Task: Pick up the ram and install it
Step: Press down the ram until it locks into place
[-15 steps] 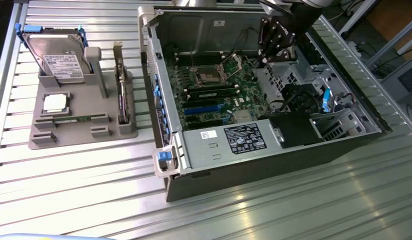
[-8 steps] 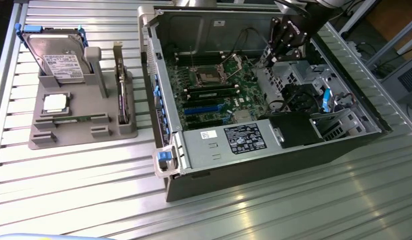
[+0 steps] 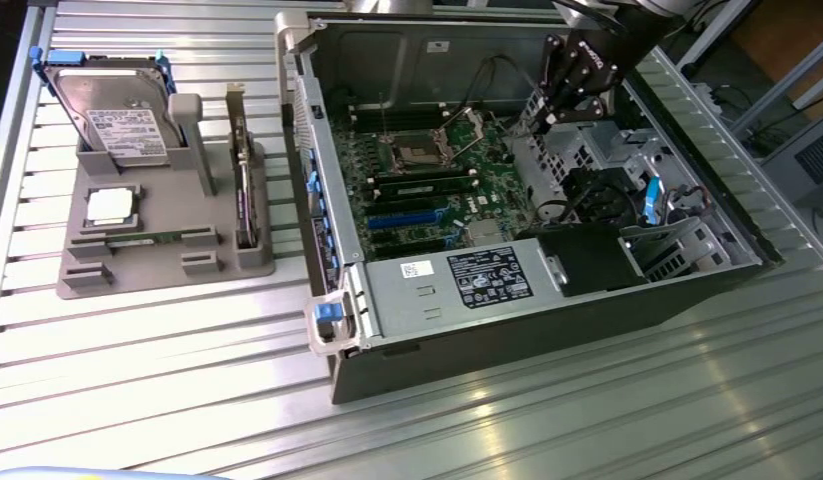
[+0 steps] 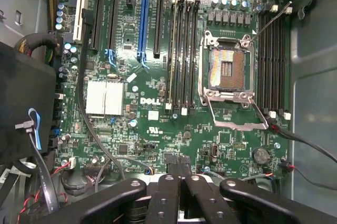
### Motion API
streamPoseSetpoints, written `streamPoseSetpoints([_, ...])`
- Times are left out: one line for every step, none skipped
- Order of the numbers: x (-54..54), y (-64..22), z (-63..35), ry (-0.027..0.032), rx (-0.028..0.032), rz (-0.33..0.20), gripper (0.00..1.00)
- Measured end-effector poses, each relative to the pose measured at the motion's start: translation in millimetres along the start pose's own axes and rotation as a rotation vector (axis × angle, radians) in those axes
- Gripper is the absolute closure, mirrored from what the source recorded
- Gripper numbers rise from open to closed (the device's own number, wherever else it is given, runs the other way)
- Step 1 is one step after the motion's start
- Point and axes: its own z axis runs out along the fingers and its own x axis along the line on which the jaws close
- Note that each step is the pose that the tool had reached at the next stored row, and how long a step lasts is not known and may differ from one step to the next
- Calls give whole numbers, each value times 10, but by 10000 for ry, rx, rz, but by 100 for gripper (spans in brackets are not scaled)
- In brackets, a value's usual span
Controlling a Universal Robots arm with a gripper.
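The gripper [image 4: 181, 184] is matte black, built of flat linkage bars with rounded ends pinned by silver round-headed screws and dotted with small holes, and in the exterior view its black body [image 3: 581, 65] carries small reddish marks.

The long, thin green circuit-board ram stick [image 3: 238, 180] stands on its long edge in a grey holder's slot, outside the case.

Ribbed shiny metal table [image 3: 545, 420], matt grey plastic holder [image 3: 158, 250], glossy green motherboard [image 4: 158, 124] (metal socket frame)
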Motion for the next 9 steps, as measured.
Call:
streamPoseSetpoints([0,0,0,-1,0,1,90])
streamPoseSetpoints([0,2,0,-2,0,0,90])
streamPoseSetpoints([-1,19,0,0,3,-1,90])
streamPoseSetpoints([-4,58,3,1,18,-1,90])
streamPoseSetpoints([-7,105,7,3,47,-2,90])
streamPoseSetpoints([-8,128,10,4,61,-3,90])
streamPoseSetpoints([-8,141,13,4,67,-3,90])
streamPoseSetpoints([-9,141,12,4,67,-4,90])
streamPoseSetpoints([-9,141,12,5,66,-4,90])
